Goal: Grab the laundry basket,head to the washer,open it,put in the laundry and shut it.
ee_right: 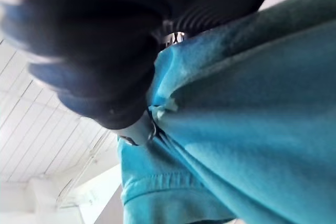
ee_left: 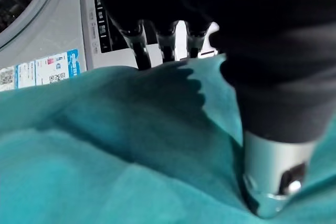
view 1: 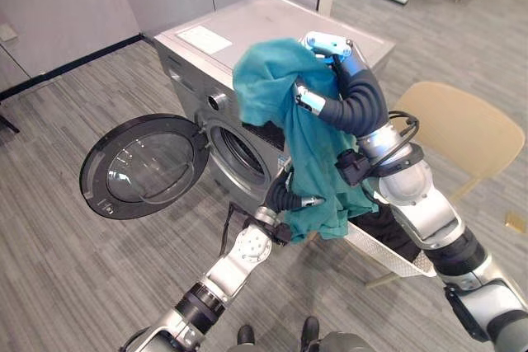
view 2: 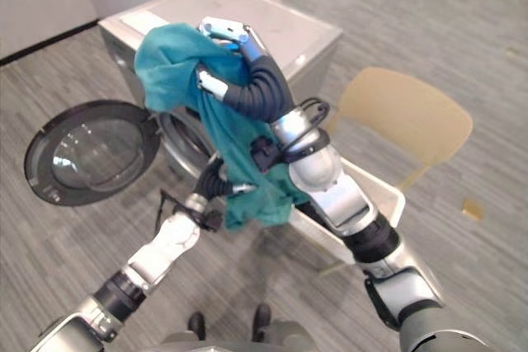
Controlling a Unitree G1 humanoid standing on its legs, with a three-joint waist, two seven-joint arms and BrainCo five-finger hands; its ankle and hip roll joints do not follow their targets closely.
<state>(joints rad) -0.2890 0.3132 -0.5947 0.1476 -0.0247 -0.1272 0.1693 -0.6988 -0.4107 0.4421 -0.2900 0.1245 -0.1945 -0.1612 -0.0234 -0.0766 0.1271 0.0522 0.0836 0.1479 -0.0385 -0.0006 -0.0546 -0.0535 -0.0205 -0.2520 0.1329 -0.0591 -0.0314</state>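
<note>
Washer stands with door swung open, white basket on the chair beside it; right hand, raised high, grips the teal garment; left hand is open at its lower hem.

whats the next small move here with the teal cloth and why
Probably let the left hand take the cloth by opening the right hand. It holds the teal garment up above the washer, the door already swung wide, while the left hand is spread open at the hanging lower end by the basket.
</note>
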